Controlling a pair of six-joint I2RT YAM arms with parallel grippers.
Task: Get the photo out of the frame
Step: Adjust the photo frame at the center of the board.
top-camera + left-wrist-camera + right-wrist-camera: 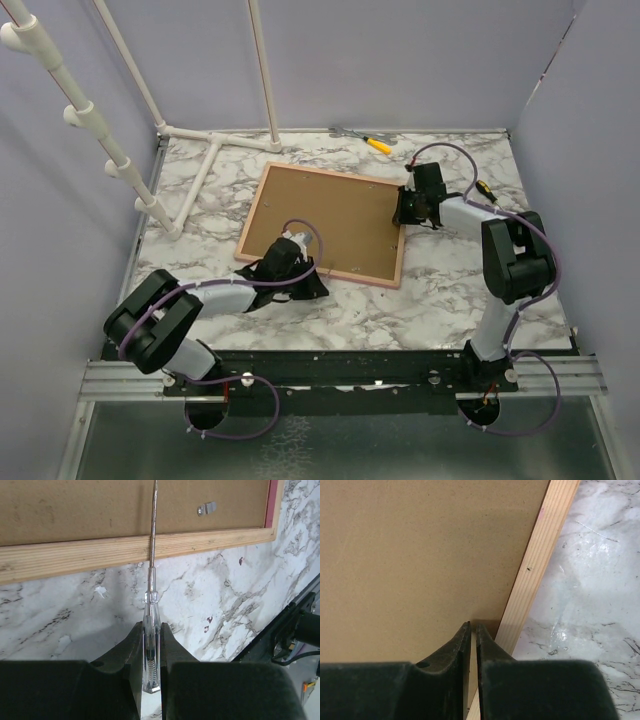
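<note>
While the closed right hand [473,627] seems to pin the pink-edged, fibreboard-backed frame [325,222], the left hand [151,627] clamps a clear-handled screwdriver [151,660], likely for its metal clip [206,509].

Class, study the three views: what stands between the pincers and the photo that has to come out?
The frame lies back up, so its brown backboard would cover the photo, which is not visible. A metal clip sits on that board near the edge where the left pincer holds a screwdriver.
</note>
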